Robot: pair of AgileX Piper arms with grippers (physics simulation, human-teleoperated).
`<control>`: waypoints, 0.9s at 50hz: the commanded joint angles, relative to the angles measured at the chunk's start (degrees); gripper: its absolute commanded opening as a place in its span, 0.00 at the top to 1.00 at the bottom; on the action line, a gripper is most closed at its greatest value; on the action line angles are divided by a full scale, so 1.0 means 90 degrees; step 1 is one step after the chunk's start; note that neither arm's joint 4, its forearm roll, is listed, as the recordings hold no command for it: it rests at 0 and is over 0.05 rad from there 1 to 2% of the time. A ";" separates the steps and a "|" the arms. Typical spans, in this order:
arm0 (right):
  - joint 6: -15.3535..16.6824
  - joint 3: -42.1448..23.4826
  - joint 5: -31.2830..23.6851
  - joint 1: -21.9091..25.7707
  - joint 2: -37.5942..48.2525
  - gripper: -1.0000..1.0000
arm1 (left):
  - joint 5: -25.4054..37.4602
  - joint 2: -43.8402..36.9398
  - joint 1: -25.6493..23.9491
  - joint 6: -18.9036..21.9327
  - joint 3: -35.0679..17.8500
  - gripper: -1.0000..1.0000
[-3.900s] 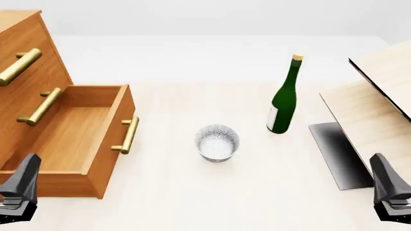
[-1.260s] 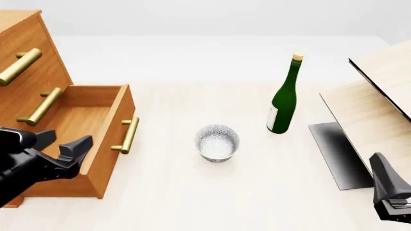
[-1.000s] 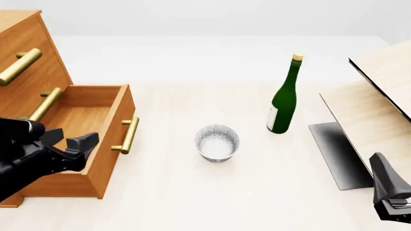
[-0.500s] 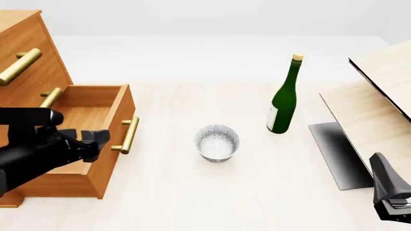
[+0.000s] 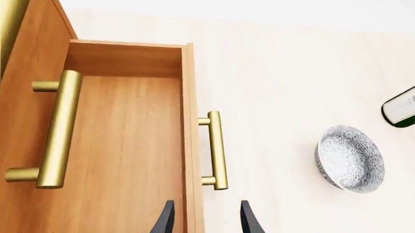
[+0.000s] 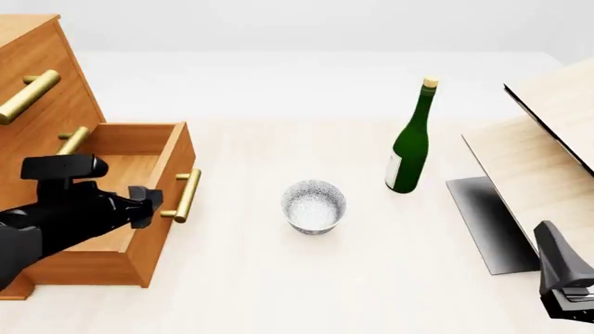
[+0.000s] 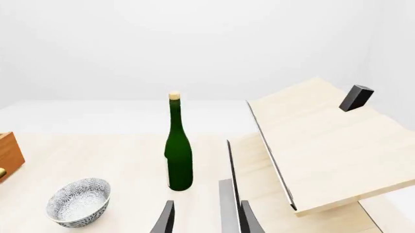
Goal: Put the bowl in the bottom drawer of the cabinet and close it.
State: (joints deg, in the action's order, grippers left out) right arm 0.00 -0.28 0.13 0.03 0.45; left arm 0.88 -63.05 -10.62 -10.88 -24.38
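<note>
The speckled white bowl [image 6: 314, 206] stands upright on the table, empty, to the right of the cabinet [image 6: 42, 66]. The bottom drawer [image 6: 163, 233] is pulled open, its brass handle [image 6: 183, 195] facing the bowl. My left gripper [image 6: 147, 206] hovers over the drawer's front wall, open and empty. In the left wrist view its fingertips [image 5: 167, 221] straddle that wall [image 5: 189, 121], with the handle [image 5: 216, 150] just ahead and the bowl [image 5: 350, 158] off to one side. My right gripper [image 6: 563, 278] rests open at the near right; its view shows the bowl [image 7: 79, 201].
A green bottle [image 6: 410, 142] stands upright behind and right of the bowl. A pale wood board [image 6: 547, 160] leans on a dark stand [image 6: 487, 223] at the right edge. The two upper drawers are shut, their handles [image 6: 58, 154] jutting out above the open drawer.
My left arm has risen from the near left and swung forward and right over the open drawer, nearing its front wall. Bowl, bottle and right arm have stayed still.
</note>
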 commanded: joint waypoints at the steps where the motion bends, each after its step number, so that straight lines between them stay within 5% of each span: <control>1: -0.0001 0.0004 -0.0002 -0.0001 -0.0006 0.00 | -0.0244 -0.0334 -0.0036 -0.0230 -0.0012 0.00; 45: 0.0000 0.0004 -0.0002 -0.0002 -0.0006 0.00 | -0.0969 -0.1082 -0.0707 -0.0757 0.0354 0.00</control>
State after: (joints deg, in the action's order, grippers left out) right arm 0.00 -0.28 0.13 0.03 0.45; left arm -6.18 -71.87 -15.53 -15.86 -21.82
